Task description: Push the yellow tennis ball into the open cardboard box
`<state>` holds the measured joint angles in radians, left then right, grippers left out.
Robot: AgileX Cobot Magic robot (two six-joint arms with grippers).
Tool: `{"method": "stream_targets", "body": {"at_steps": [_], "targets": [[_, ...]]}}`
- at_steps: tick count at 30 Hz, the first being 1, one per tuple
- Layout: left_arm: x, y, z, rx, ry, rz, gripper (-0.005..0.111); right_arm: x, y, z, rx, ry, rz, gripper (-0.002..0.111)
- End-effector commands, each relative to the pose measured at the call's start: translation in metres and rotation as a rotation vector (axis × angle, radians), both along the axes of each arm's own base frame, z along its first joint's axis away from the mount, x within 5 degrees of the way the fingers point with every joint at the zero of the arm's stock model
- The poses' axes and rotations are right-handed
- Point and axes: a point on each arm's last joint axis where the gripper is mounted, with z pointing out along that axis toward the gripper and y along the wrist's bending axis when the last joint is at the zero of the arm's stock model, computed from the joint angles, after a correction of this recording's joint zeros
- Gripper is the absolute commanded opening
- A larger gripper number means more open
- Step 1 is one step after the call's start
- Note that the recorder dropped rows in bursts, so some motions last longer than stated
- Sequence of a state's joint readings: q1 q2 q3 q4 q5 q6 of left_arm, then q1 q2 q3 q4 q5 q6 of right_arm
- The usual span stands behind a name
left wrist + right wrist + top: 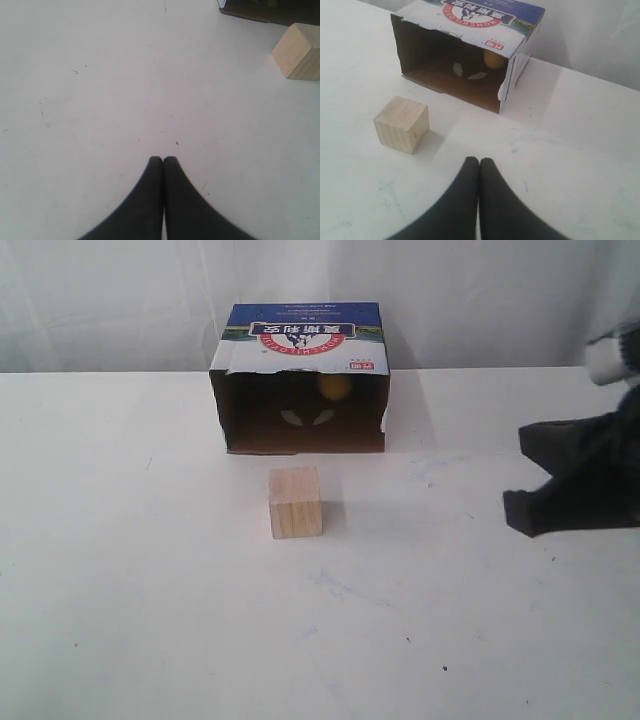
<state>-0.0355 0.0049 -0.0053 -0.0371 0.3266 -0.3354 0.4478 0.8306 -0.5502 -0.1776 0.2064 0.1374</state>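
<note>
The yellow tennis ball point(334, 387) lies deep inside the open cardboard box point(300, 335), near the back wall on the right side of the dark interior. The right wrist view shows the same ball point(495, 60) under the printed top of the box point(470, 15). My right gripper point(479, 161) is shut and empty, over bare table in front of the box and to its right; in the exterior view that right gripper point(522, 502) is at the right edge. My left gripper point(163, 159) is shut and empty over bare table, and does not show in the exterior view.
A pale wooden cube point(295, 502) stands on the white table point(150, 590) just in front of the box opening. This cube point(401, 124) is apart from the right gripper, and the cube point(298, 52) also appears far from the left gripper. A white curtain hangs behind.
</note>
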Motion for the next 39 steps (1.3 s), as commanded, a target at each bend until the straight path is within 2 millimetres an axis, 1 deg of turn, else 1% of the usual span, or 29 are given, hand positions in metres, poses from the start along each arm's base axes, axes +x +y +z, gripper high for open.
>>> {"method": "stream_targets", "body": {"at_steps": [1,4,6,14,17,24,27,31,39], "targets": [[-0.002,-0.001,-0.004,0.0,0.034,-0.011,0.0,-0.027,-0.014,-0.007,0.036,-0.052,-0.012,0.0],[-0.002,-0.001,-0.004,0.0,0.034,-0.011,0.0,-0.047,-0.023,-0.017,0.054,-0.09,-0.011,0.0],[-0.002,-0.001,-0.004,0.0,0.034,-0.011,0.0,-0.056,-0.029,-0.029,0.057,-0.098,-0.021,0.0],[-0.002,-0.001,-0.004,0.0,0.034,-0.011,0.0,-0.077,-0.047,-0.083,0.036,-0.061,-0.113,0.0],[-0.002,-0.001,-0.004,0.0,0.034,-0.011,0.0,-0.084,-0.051,-0.094,0.041,-0.078,-0.136,0.0],[-0.002,-0.001,-0.004,0.0,0.034,-0.011,0.0,-0.094,-0.059,-0.108,0.058,-0.144,-0.198,0.0],[-0.002,-0.001,-0.004,0.0,0.034,-0.011,0.0,-0.098,-0.061,-0.105,0.076,-0.198,-0.213,0.0],[-0.002,-0.001,-0.004,0.0,0.034,-0.011,0.0,-0.102,-0.063,-0.11,0.065,-0.169,-0.228,0.0],[-0.002,-0.001,-0.004,0.0,0.034,-0.011,0.0,-0.103,-0.064,-0.11,0.063,-0.164,-0.231,0.0]]}}
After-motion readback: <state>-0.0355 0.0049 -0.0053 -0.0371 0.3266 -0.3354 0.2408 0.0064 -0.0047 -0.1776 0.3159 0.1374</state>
